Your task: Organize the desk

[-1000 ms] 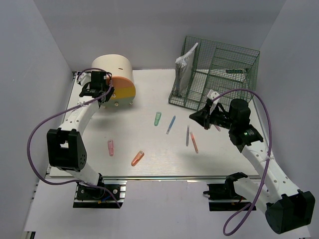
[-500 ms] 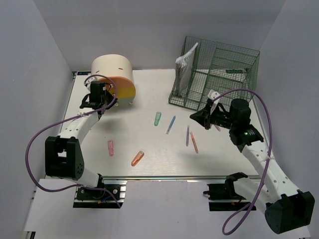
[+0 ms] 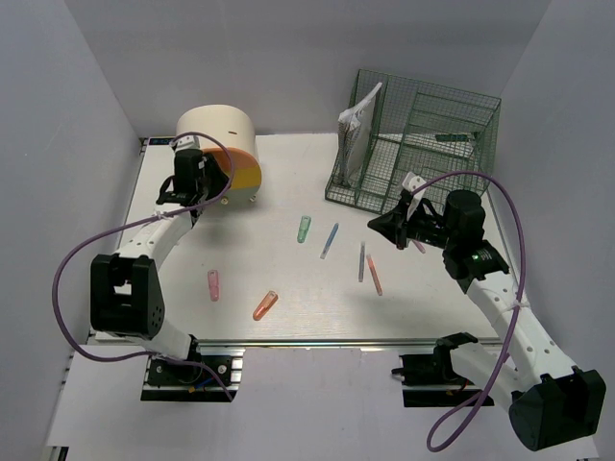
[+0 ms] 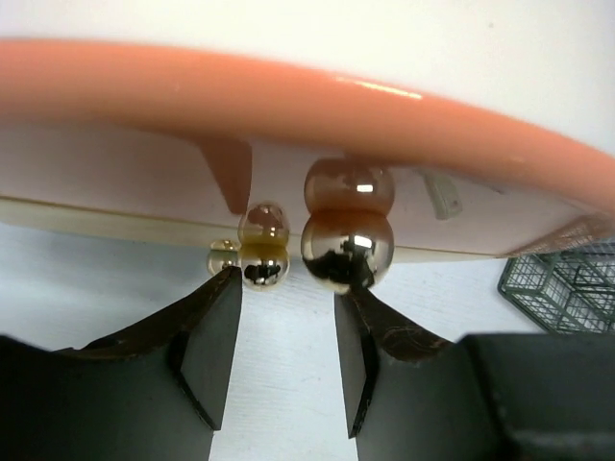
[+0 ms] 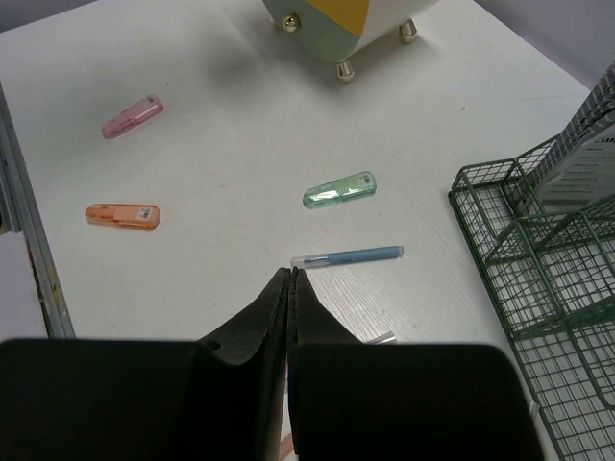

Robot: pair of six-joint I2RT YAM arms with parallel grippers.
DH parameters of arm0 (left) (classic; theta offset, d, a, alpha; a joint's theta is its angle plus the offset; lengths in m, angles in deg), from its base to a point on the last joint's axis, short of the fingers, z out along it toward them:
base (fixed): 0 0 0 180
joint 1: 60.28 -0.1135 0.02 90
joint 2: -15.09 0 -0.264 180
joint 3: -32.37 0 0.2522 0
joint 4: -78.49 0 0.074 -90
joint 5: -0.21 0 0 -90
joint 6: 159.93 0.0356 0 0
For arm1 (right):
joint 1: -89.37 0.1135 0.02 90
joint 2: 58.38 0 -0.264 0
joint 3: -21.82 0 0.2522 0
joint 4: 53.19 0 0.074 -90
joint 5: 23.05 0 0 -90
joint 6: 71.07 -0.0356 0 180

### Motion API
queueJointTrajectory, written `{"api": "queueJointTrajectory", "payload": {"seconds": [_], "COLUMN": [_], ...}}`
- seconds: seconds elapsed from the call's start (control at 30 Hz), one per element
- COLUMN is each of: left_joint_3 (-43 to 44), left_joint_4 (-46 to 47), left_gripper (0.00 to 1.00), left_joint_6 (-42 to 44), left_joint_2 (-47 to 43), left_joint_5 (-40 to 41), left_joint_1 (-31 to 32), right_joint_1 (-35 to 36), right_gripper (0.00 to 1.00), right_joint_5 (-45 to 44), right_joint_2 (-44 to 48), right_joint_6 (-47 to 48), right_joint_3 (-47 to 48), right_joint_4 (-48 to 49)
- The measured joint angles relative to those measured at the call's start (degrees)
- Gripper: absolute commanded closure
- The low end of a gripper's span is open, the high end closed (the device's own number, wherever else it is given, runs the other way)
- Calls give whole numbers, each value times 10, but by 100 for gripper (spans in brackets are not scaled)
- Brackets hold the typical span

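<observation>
The white desk (image 3: pixel 279 274) carries loose pens and highlighters. My left gripper (image 3: pixel 208 181) is open and empty, right against the front of the cream-and-orange round drawer box (image 3: pixel 229 149). In the left wrist view my gripper (image 4: pixel 285 285) has its jaws apart, just below the box's orange rim (image 4: pixel 288 96), with a gold ball (image 4: pixel 348 248) at the right fingertip. My right gripper (image 3: pixel 381 229) is shut and empty above the desk; in the right wrist view my gripper (image 5: pixel 291 275) has its tips just short of a blue pen (image 5: pixel 348 256).
A green highlighter (image 3: pixel 305 229), blue pen (image 3: pixel 330 240), grey pen (image 3: pixel 361 261), orange pen (image 3: pixel 374 275), pink highlighter (image 3: pixel 213 284) and orange highlighter (image 3: pixel 265 305) lie on the desk. A green wire rack (image 3: pixel 423 144) holding papers (image 3: pixel 357 130) stands at the back right.
My left arm has shifted a little along the front of the drawer box, gripper still at it. The right arm and the loose items have not moved.
</observation>
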Motion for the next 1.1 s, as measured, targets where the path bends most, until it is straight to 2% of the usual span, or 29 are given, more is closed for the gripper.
{"api": "queueJointTrajectory", "payload": {"seconds": [0.33, 0.43, 0.57, 0.8, 0.93, 1.1], "left_joint_3": [14, 14, 16, 10, -35, -121], "left_joint_4": [10, 12, 14, 19, 37, 40], "left_gripper": [49, 57, 75, 80, 82, 80], "left_joint_6": [14, 15, 12, 6, 3, -1], "left_joint_2": [34, 41, 47, 44, 7, -89], "left_joint_5": [6, 7, 10, 16, 16, 11], "left_joint_1": [0, 0, 0, 0, 1, 7], "right_joint_1": [-5, -6, -6, -9, -9, -10], "right_gripper": [100, 100, 100, 100, 100, 100], "right_joint_5": [0, 0, 0, 0, 0, 0], "right_joint_2": [0, 0, 0, 0, 0, 0], "right_joint_6": [2, 2, 2, 2, 2, 2], "right_joint_3": [0, 0, 0, 0, 0, 0], "right_joint_4": [0, 0, 0, 0, 0, 0]}}
